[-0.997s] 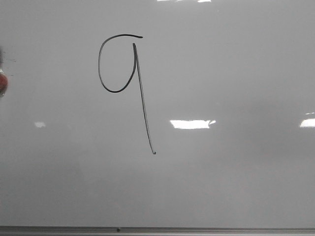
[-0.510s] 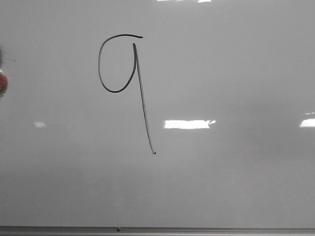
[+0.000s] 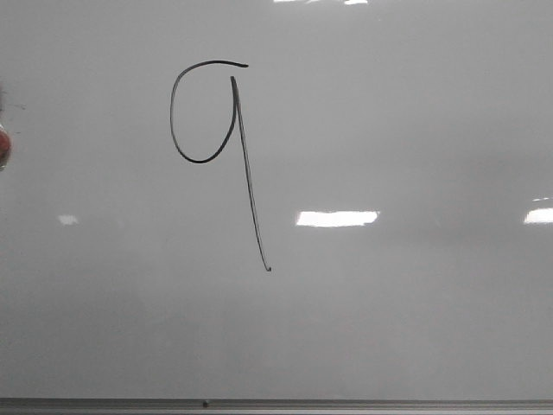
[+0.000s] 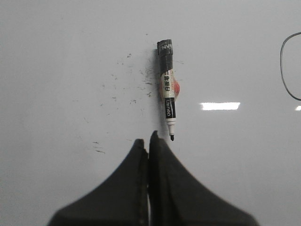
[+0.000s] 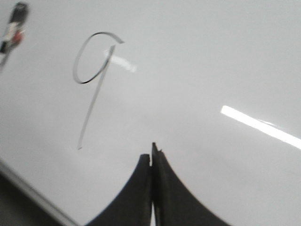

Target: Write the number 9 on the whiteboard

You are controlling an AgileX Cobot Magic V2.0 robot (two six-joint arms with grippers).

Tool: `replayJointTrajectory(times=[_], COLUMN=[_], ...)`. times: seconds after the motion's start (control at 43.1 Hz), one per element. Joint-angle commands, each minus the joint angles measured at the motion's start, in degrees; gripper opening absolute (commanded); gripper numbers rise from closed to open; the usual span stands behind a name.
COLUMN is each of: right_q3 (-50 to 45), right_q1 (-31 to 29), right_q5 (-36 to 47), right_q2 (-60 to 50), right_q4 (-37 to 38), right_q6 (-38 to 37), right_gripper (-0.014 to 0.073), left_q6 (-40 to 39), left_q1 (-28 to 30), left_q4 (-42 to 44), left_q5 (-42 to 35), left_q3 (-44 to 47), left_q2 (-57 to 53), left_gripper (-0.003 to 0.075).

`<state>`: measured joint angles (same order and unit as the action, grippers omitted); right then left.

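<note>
Black ink forms the number 9 (image 3: 216, 138) left of centre on the whiteboard (image 3: 415, 311); a marker (image 4: 167, 92) lies further left — left gripper (image 4: 148, 139) and right gripper (image 5: 151, 155) both closed, empty.

Whiteboard (image 3: 406, 311) lies flat, glossy, grey frame edge along near side. Number 9 (image 3: 216, 138) drawn on it in black. Uncapped black marker (image 4: 166, 89) lies on the board beside faint dark smudges (image 4: 127, 89), apart from the 9.
</note>
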<state>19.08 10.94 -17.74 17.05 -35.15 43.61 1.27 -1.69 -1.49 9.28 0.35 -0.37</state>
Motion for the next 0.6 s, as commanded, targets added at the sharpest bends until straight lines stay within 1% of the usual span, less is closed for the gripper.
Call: replayJointTrajectory(times=[0.0, 0.023, 0.046, 0.07, 0.116, 0.139, 0.209, 0.278, 0.325, 0.58], right_q3=[-1.52, -2.55, -3.35, -4.16, -5.81, -6.91, -9.29, -11.68, -12.64, -18.98], right_q1=[-0.41, -0.41, -0.41, -0.41, -0.55, -0.78, -2.20, -4.74, -6.14, -11.17], right_q5=[11.70, 12.78, 13.80, 15.17, 16.87, 18.11, 20.52, 21.68, 21.30, 16.43], right_q2=[-1.03, -1.44, -1.84, -2.44, -3.16, -3.77, -5.29, -7.32, -8.80, -15.82], right_q4=[10.40, 14.29, 17.12, 19.76, 23.64, 26.79, 30.08, 31.34, 31.49, 31.60], right_q6=[-12.79, -17.14, -19.29, -23.35, -28.66, -31.03, -36.82, -39.65, -40.23, -41.27], right_gripper=[-0.0059, -0.0059, -0.0059, -0.0059, -0.0059, -0.0059, -0.0059, -0.0059, -0.0059, -0.0059], left_q6=[-0.59, -0.59, -0.59, -0.59, -0.59, -0.59, -0.59, -0.59, -0.59, -0.59], left_q1=[0.12, 0.12, 0.12, 0.12, 0.12, 0.12, 0.12, 0.12, 0.12, 0.12], left_q4=[-0.20, -0.20, -0.20, -0.20, -0.20, -0.20, -0.20, -0.20, -0.20, -0.20], left_q5=[-5.03, -5.03, -5.03, -5.03, -5.03, -5.03, -5.03, -5.03, -5.03, -5.03], left_q3=[0.15, 0.15, 0.15, 0.15, 0.15, 0.15, 0.15, 0.15, 0.15, 0.15], left_q2=[-1.07, -1.07, -1.07, -1.07, -1.07, -1.07, -1.07, -1.07, -1.07, -1.07], left_gripper=[-0.0019, -0.0019, -0.0019, -0.0019, -0.0019, -0.0019, -0.0019, -0.0019, -0.0019, -0.0019])
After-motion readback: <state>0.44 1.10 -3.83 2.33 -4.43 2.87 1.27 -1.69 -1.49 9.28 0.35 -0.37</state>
